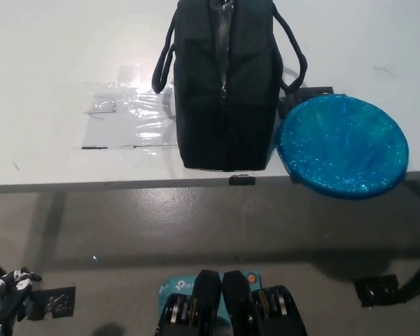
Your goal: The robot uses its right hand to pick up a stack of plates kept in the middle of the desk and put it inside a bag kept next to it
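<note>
Your stack of plates (343,145), blue and glossy as if wrapped in film, sits at the desk's (49,63) near edge towards its right end, and its front rim hangs just over that edge. Its left rim touches or nearly touches the black bag (226,84), which stands right beside it, mid-desk, running back from the near edge. The bag's zip line runs down the top; from here I can't tell whether it's open, so check that before you commit to a carry.

Your right hand isn't in the picture at all, so there's nothing to say about its fingers. You're at the very start: the reach has just begun. Bring that hand in from the right side of the desk, where the plates are clear of the bag. I'd use the overhanging rim: slide fingers under the near edge and pinch top and bottom so the whole stack comes up together. Film looks slippery, so grip firmly and lift level.

Your white left hand (7,294) rests low at the lower left, below the desk edge and well apart from everything; its fingers look curled, but it's too small and dim to tell for sure.

A patch of clear tape (129,119) shines on the desk left of the bag.
</note>
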Robot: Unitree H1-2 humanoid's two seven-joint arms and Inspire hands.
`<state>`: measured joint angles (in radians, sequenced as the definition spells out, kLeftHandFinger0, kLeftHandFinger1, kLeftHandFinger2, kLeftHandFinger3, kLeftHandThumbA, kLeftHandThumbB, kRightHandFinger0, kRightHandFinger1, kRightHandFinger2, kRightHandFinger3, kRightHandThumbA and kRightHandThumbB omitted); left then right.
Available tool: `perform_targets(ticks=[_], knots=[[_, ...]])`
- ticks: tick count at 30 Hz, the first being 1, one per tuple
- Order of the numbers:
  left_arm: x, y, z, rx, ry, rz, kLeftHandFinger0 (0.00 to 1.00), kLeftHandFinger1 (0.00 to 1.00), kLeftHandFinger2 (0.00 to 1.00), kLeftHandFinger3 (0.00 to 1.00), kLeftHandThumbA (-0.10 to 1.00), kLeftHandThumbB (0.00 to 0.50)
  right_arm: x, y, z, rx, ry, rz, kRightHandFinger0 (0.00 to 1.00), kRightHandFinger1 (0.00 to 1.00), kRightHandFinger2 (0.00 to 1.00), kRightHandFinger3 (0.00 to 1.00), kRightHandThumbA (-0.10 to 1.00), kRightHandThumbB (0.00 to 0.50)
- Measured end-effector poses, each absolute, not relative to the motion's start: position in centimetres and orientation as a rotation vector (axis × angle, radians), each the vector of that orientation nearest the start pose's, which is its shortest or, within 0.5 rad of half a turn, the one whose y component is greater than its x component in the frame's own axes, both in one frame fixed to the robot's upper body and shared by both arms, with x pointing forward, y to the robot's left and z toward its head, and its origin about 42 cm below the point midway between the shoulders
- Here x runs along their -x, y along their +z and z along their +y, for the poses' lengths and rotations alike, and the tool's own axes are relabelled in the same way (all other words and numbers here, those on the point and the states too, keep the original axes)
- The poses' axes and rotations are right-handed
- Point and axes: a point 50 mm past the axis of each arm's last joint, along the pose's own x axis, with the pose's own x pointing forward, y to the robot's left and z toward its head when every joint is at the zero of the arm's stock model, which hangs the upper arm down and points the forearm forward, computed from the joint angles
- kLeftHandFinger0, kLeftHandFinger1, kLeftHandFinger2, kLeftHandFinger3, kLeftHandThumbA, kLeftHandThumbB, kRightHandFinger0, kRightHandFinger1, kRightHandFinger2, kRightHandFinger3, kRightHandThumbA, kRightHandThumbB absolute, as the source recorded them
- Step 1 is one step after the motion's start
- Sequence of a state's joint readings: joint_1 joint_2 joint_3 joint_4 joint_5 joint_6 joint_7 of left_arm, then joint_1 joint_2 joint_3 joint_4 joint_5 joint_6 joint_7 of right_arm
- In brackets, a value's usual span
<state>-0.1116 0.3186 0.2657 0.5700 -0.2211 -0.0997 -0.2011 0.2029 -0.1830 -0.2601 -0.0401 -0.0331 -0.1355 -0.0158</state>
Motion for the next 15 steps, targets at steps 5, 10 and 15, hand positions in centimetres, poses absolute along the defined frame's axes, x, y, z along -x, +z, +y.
perform_targets(ticks=[5, 10, 15], knots=[[-28.4, 2.4, 40.4, 0.005, 0.169, 0.272, 0.00, 0.00, 0.13, 0.21, 0.06, 0.500, -22.1, 11.6, -33.6, 0.375, -0.227, -0.089, 1.00, 1.00, 1.00, 1.00, 0.80, 0.500], [-28.4, 2.4, 40.4, 0.005, 0.169, 0.272, 0.00, 0.00, 0.13, 0.22, 0.04, 0.500, -24.6, 14.8, -31.4, 0.473, -0.170, -0.199, 1.00, 1.00, 1.00, 1.00, 0.80, 0.500], [-28.4, 2.4, 40.4, 0.005, 0.169, 0.273, 0.00, 0.00, 0.12, 0.23, 0.05, 0.500, -27.1, 18.3, -29.2, 0.575, -0.120, -0.333, 1.00, 1.00, 1.00, 1.00, 0.87, 0.500]])
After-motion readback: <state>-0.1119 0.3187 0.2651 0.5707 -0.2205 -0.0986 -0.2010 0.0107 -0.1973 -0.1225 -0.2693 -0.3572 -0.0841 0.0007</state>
